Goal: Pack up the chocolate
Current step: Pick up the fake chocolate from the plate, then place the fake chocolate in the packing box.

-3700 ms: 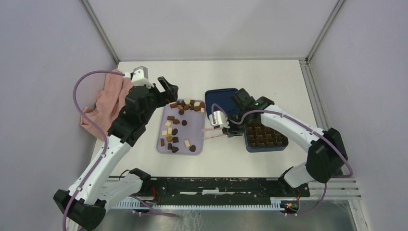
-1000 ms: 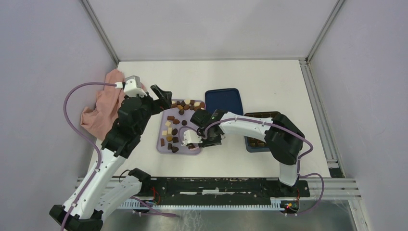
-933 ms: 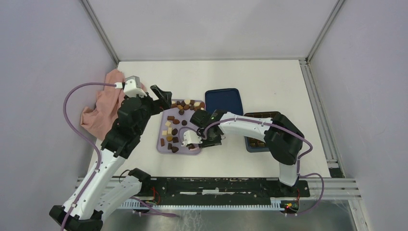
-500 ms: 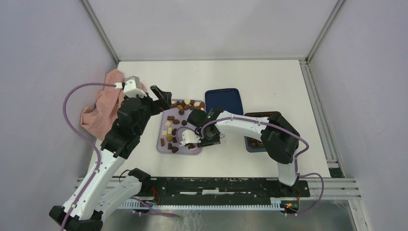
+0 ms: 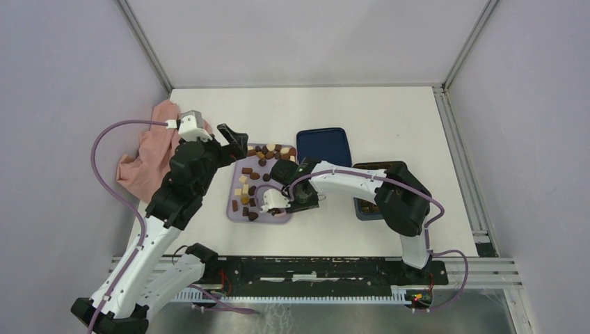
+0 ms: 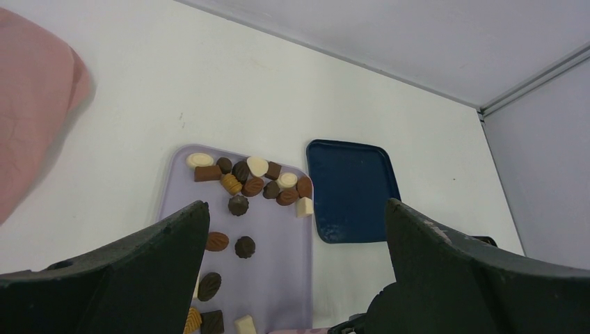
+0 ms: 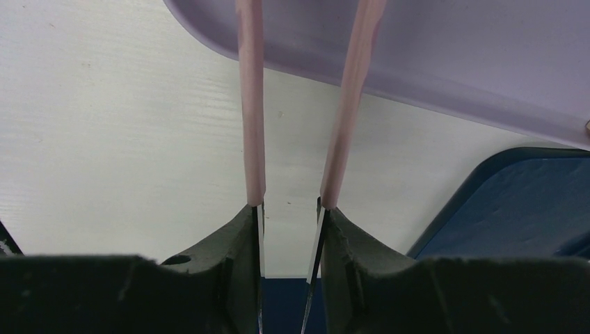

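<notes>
Right gripper [image 7: 290, 207], at lilac tray's [image 7: 452, 42] 4 o'clock, pinches pink tongs [image 7: 250, 104]: straddle one chocolate [image 6: 244, 246], squeeze gently. Left gripper [image 6: 296, 209] spread.

White links [image 5: 136, 254], black joints [image 5: 188, 174], purple cables [image 5: 104, 133]; the left tool [image 5: 235, 139] is black.

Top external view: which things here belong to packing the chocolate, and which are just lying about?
Belong to the job:
- chocolate pieces
- lilac tray holding them
- dark blue box with brown grid
- dark blue lid
- pink tongs, held in the right end effector

Lying about:
- pink cloth, left of the tray
</notes>
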`<state>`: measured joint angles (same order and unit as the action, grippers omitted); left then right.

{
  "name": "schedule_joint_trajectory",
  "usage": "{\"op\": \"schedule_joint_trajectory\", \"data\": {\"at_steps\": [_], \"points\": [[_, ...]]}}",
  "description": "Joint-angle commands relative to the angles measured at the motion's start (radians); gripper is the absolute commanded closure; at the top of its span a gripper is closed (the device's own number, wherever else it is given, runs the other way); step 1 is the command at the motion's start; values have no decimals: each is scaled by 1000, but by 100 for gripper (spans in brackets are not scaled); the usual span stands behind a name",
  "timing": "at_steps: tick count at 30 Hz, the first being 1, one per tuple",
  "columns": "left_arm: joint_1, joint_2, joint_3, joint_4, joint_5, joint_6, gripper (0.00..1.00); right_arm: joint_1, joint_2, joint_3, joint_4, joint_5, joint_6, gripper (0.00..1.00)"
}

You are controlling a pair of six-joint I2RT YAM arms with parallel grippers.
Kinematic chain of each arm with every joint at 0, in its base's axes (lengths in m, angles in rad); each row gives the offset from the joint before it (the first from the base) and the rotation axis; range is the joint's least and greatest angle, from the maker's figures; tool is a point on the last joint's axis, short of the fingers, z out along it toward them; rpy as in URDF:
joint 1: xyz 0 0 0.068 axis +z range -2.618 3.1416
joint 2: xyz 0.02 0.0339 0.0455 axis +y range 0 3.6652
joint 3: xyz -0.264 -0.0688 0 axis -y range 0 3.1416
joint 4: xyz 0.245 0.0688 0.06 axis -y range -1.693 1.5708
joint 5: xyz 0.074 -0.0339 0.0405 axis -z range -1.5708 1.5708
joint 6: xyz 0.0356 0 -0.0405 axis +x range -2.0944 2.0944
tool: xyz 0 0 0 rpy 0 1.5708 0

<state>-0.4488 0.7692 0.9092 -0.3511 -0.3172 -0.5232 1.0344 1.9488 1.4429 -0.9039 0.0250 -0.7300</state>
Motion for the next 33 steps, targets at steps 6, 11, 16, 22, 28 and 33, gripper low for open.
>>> {"op": "schedule_joint_trajectory", "data": {"at_steps": [6, 11, 16, 22, 28, 33], "points": [[4, -18, 0, 7, -25, -47, 0, -2, -56, 11, 27, -22, 9, 71], [4, -21, 5, 2, -25, -47, 0, -29, -88, 10, 39, -69, 18, 72], [5, -19, 2, 4, -19, -59, 0, -77, -125, 10, 38, -151, 27, 72], [4, -15, -1, 13, -6, -68, 0, -143, -188, 8, 31, -244, 35, 73], [4, 11, -4, 39, 19, -81, 0, -210, -294, -33, 33, -263, 23, 73], [4, 62, 0, 70, 60, -92, 0, -297, -392, -110, 42, -276, 21, 73]]}}
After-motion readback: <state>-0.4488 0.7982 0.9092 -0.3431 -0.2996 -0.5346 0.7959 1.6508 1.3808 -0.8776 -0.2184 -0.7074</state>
